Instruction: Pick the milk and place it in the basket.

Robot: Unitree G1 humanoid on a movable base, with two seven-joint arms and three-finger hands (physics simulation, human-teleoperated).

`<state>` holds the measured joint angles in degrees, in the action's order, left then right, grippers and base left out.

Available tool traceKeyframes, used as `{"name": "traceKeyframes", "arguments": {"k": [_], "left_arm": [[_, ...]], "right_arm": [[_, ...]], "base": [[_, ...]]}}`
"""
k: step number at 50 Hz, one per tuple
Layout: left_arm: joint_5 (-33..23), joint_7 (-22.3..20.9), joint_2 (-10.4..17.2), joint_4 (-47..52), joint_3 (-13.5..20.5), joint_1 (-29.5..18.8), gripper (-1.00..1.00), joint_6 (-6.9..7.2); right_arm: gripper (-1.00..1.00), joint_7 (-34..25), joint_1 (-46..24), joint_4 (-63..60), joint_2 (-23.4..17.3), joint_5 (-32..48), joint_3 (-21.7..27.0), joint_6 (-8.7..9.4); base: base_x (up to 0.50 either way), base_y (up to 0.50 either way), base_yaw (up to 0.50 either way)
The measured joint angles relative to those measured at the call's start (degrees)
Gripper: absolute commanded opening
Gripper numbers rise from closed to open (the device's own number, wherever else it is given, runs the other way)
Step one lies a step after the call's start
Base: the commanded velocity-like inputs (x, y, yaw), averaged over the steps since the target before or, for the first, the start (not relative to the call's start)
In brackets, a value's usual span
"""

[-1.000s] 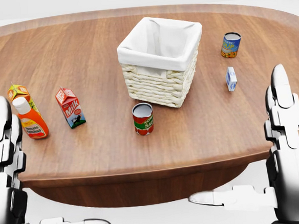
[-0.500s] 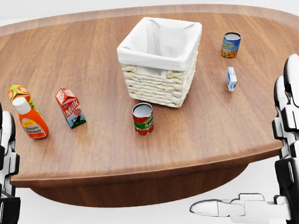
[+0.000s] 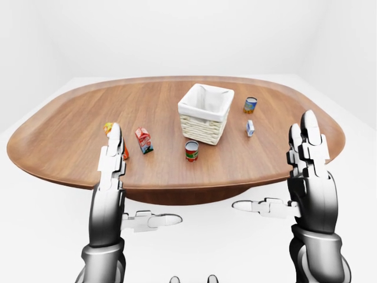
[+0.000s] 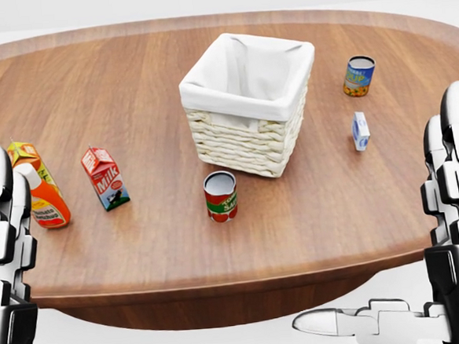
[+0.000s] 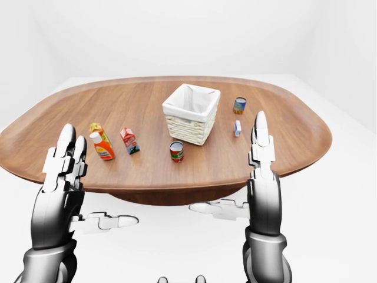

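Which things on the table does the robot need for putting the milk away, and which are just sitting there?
Needed: milk carton; basket.

Just sitting there: tomato can; orange sauce bottle; juice carton behind it; blue can; small white-and-blue carton.

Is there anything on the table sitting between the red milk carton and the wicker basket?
Nothing visible does. Bare wood lies between the red milk carton and the white-lined wicker basket. The red tomato can stands below the basket in the head view, off that line.
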<state>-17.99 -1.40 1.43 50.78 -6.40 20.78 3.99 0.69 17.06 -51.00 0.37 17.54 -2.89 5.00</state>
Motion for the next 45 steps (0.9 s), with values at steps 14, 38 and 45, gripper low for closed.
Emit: {"name": "traceKeyframes", "arguments": {"k": [14, 38, 45], "left_arm": [[-0.2, 0.2, 0.1, 0.2, -0.4, 0.2, 1.0, -0.07], [-0.9, 0.1, 0.3, 1.3, -1.0, -0.1, 1.0, 0.96], [-1.4, 0.1, 0.5, 1.6, -1.6, -0.2, 1.0, 1.01]], "right_arm": [[1.0, -0.1, 0.2, -0.4, 0.0, -0.1, 0.0, 0.0], [1.0, -0.4, 0.7, -1.7, -0.2, 0.2, -0.7, 0.0], [1.0, -0.7, 0.8, -2.1, -0.2, 0.0, -0.6, 0.0]], "base": [[0.16, 0.0, 0.0], [0.16, 0.0, 0.0], [0.16, 0.0, 0.0]]}}
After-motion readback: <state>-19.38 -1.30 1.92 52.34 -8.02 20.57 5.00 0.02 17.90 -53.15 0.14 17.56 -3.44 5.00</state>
